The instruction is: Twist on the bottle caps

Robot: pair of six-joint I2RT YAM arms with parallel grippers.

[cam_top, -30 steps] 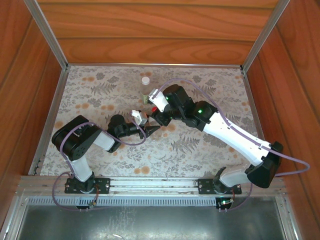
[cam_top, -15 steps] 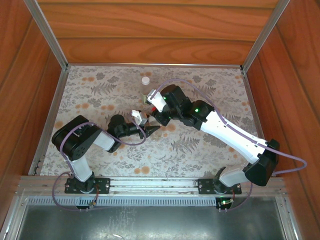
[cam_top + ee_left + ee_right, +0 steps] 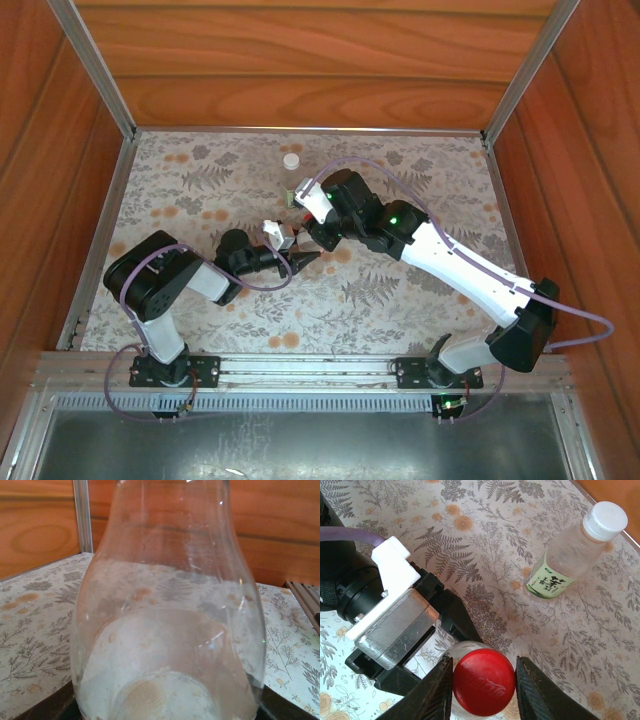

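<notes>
My left arm (image 3: 165, 280) is folded low, and its forearm reaches to the place just under the red cap (image 3: 483, 682). There the left gripper (image 3: 302, 258) clamps the clear bottle (image 3: 170, 630) from the side. My right arm (image 3: 460, 265) stretches long toward the cap with the wrist bent down. The right gripper (image 3: 484, 663) presses one finger on each side of the cap.

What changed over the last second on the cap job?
The right arm shifted slightly left, hiding more of the white-capped bottle in the top view. The right gripper now has its jaws against both sides of the red cap. Unchanged: the left gripper holds the clear bottle in the same spot, and the white-capped bottle stands where it was.
</notes>
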